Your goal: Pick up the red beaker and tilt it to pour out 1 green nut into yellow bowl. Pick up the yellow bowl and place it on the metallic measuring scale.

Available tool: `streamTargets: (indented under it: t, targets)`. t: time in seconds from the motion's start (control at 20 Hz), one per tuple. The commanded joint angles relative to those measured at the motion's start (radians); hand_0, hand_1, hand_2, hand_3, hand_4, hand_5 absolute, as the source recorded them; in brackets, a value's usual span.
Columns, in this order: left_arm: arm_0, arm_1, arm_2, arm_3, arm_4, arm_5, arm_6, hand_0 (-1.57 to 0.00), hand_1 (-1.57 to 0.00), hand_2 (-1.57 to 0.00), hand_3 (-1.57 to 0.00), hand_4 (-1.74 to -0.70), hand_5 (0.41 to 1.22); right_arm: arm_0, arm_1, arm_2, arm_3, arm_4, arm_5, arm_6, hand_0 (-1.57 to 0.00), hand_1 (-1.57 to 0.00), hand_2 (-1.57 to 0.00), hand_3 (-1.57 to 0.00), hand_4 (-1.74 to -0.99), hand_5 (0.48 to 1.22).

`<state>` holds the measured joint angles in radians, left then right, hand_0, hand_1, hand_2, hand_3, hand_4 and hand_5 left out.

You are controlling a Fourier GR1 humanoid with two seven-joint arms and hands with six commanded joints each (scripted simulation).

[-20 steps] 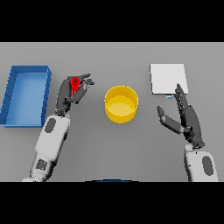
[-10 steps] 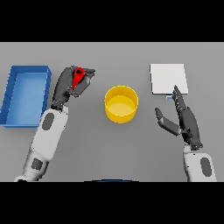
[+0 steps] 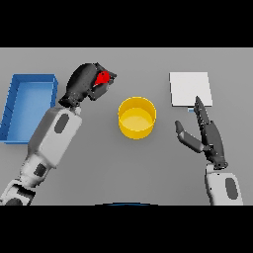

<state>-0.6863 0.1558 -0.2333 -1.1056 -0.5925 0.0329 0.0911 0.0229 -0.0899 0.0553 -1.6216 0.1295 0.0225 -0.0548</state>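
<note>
1. Fingers of left hand [image 3: 85,83] curl round the red beaker [image 3: 102,78], which is held above the table, to the left of and beyond the yellow bowl [image 3: 137,117], not yet over it.
2. Right hand [image 3: 205,134] idle, fingers straight and relaxed, thumb apart, just below the metallic measuring scale [image 3: 190,89].
3. Blue tray [image 3: 28,106] at far left.
4. Step in hand, as judged: carrying the beaker to pour.
5. Next move calls for bringing the beaker over the bowl's rim and tilting gently, so that only one nut drops; no nut is visible.
</note>
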Motion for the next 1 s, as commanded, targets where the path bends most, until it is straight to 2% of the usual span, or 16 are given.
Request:
streamTargets:
  t: [0.0,0.1,0.15,0.3,0.45,0.6,0.75,0.9,0.95]
  targets:
    - [-0.010,0.017,-0.036,0.001,-0.038,-0.028,0.007,-1.57,-1.57,-1.57,-1.57,-1.71,1.136,0.013,-0.001,0.004,-0.015,0.004,-0.001,-0.013,0.00,0.00,0.00,0.00,-1.280,0.690]
    - [-0.057,0.045,-0.096,0.022,-0.115,-0.083,0.036,-1.57,-1.57,-1.57,-1.57,-1.72,1.160,0.004,-0.010,-0.003,-0.011,0.003,0.001,-0.001,0.00,0.00,0.00,0.00,-1.287,0.694]
    - [-0.071,0.054,-0.126,0.035,-0.146,-0.108,0.034,-1.57,-1.57,-1.57,-1.57,-1.73,1.172,0.020,-0.012,0.000,-0.022,0.005,0.003,-0.019,0.00,0.00,0.00,0.00,-1.290,0.695]
    - [-0.119,0.070,-0.205,0.070,-0.215,-0.199,0.021,-1.57,-1.57,-1.57,-1.57,-1.73,1.196,0.017,-0.008,0.006,-0.023,0.011,0.001,0.004,0.00,0.00,0.00,0.00,-1.290,0.694]
    - [-0.178,0.091,-0.269,0.084,-0.280,-0.307,0.027,-1.57,-1.57,-1.57,-1.57,-1.61,1.208,0.031,0.006,0.003,-0.023,-0.007,0.003,0.007,0.00,0.00,0.00,0.00,-1.284,0.678]
    - [-0.245,0.093,-0.337,0.120,-0.352,-0.394,0.037,-1.57,-1.57,-1.57,-1.36,-1.66,1.214,0.025,0.009,-0.013,-0.023,-0.041,0.011,0.033,0.00,0.00,0.00,0.00,-1.279,0.651]
    - [-0.314,0.083,-0.401,0.169,-0.418,-0.458,0.039,-1.57,-1.57,-1.57,-1.30,-1.69,1.218,0.019,0.015,-0.019,-0.018,-0.053,0.012,0.029,0.00,0.00,0.00,0.00,-1.299,0.627]
    - [-0.370,0.079,-0.456,0.223,-0.466,-0.490,-0.013,-1.57,-1.57,-1.57,-1.20,-1.71,1.219,0.026,0.021,-0.024,-0.012,-0.068,0.018,0.024,0.00,0.00,0.00,0.00,-1.301,0.607]
    - [-0.390,0.070,-0.473,0.233,-0.481,-0.504,-0.018,-1.57,-1.57,-1.57,-1.28,-1.71,1.220,0.015,0.015,-0.029,-0.008,-0.071,0.021,0.026,0.00,0.00,0.00,0.00,-1.296,0.606]
